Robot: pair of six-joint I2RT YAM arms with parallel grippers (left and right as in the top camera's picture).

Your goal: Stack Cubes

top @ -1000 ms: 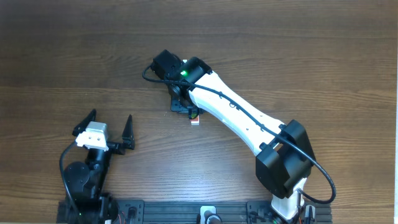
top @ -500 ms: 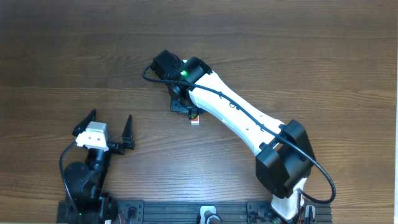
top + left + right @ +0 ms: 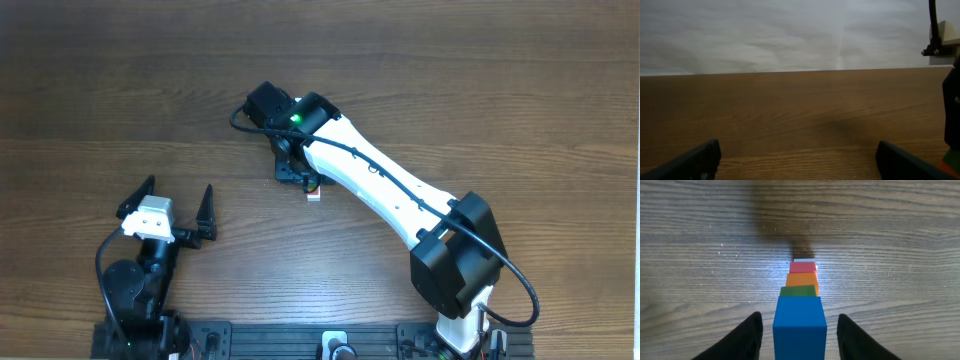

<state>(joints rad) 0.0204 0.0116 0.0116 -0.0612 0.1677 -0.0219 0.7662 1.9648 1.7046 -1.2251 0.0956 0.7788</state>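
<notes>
A stack of cubes stands near the table's middle. From the top down it is blue (image 3: 800,325), green (image 3: 798,290), orange (image 3: 801,279), red (image 3: 803,267) and white (image 3: 804,260). My right gripper (image 3: 800,335) hovers over the stack, open, with a finger on each side of the blue cube and a gap to both. From overhead the right gripper (image 3: 293,165) hides most of the stack; its lowest cubes (image 3: 314,193) peek out beside it. My left gripper (image 3: 170,208) is open and empty, near the left arm's base, far from the stack.
The wooden table (image 3: 480,90) is bare around the stack. The right arm (image 3: 380,190) crosses diagonally from the bottom right. In the left wrist view the right arm (image 3: 952,107) stands at the edge, with a pale wall behind the table.
</notes>
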